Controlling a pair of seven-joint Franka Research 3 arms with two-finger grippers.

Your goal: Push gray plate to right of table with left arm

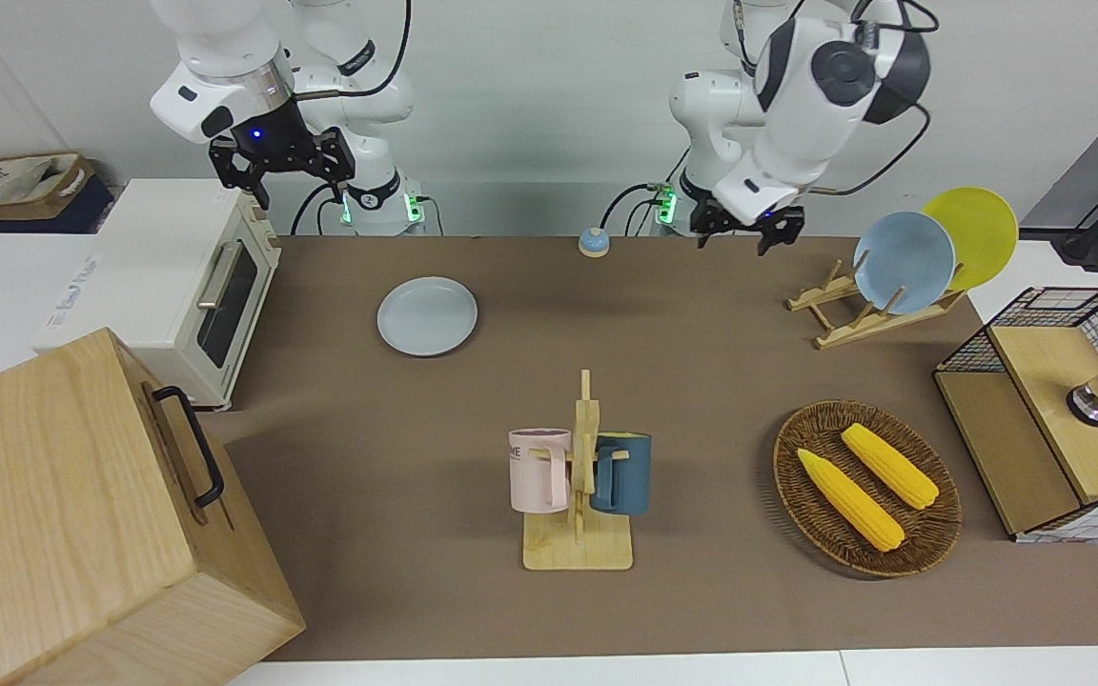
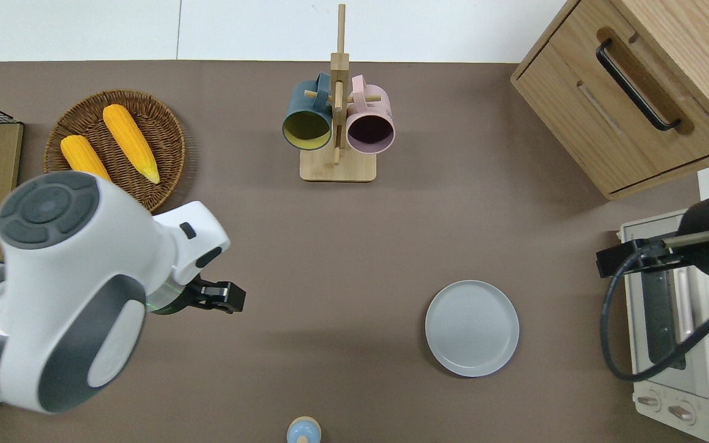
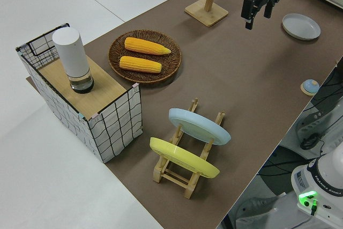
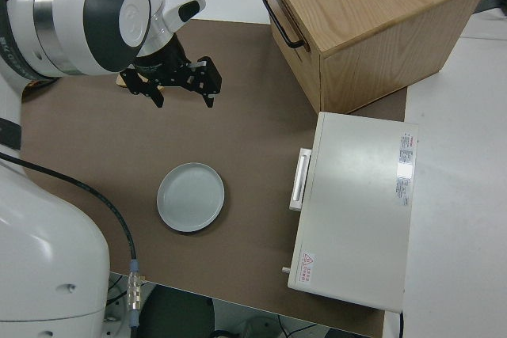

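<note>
Front view first. Left arm's claw (image 1: 747,232) hangs in the air with its two fingers spread apart and nothing between them. Down on the table (image 1: 701,381) lies the gray plate (image 1: 427,316), well apart from the claw, toward the right arm's end. It sits flat on the brown mat, close to the white toaster oven (image 1: 189,286). A small blue bell (image 1: 593,242) sits on the table between the two arm bases. The right arm's claw (image 1: 282,157) is parked, fingers spread and empty.

Overhead view next. The left claw (image 2: 226,296) is over bare brown mat, sticking out from under the big white arm. The gray plate (image 2: 472,328) lies well apart from it, toward the right arm's end, not touching anything. A wicker basket (image 2: 164,132) with two yellow corn cobs (image 2: 130,143) is farther from the robots than the claw. The mug rack (image 2: 338,111) with a blue mug and a pink mug is farther too.

Left side view. The claw (image 3: 259,5) points down, fingers apart. The gray plate (image 3: 301,26) is near it in this picture.

Right side view. The claw (image 4: 181,82) is open, empty and up off the mat. The gray plate (image 4: 190,196) lies flat, near the oven.
</note>
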